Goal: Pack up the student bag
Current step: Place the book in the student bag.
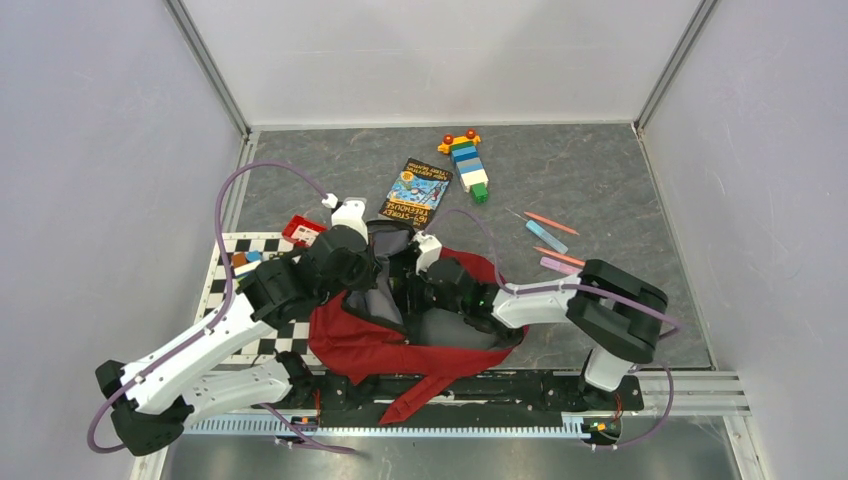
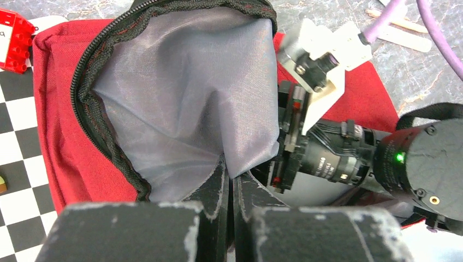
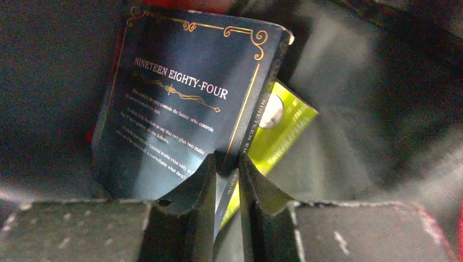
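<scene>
Top external view is showing me the bag [image 1: 400, 345] lying on the bench [image 1: 620, 190] right in front of the arm bases, with its mouth gaping toward the far side and a corner of red cloth trailing over the near rail. Both arms are reaching into that mouth. My left fingers [image 2: 221, 177] are pressing together on a fold of the grey lining just inside the black zipper edge, holding the cloth up. My right fingers [image 3: 214, 166] are sitting deep inside the bag, pinching the lower edge of a dark blue book [image 3: 174, 109] titled Nineteen Eighty-Four. That book is standing tilted, and a yellow-green book [image 3: 286, 123] is leaning just behind it against its spine.

Left of the bag, a checkered board [image 1: 275, 346] is lying partly under the left arm, with a small red box [image 1: 302, 231] sitting at its far corner, just beside the bag. Beyond the bag, a light blue book [image 1: 420, 188] is lying flat, with a stack of coloured blocks [image 1: 466, 165] near it. A few thin sticks [image 1: 548, 235] are lying off to the right.
</scene>
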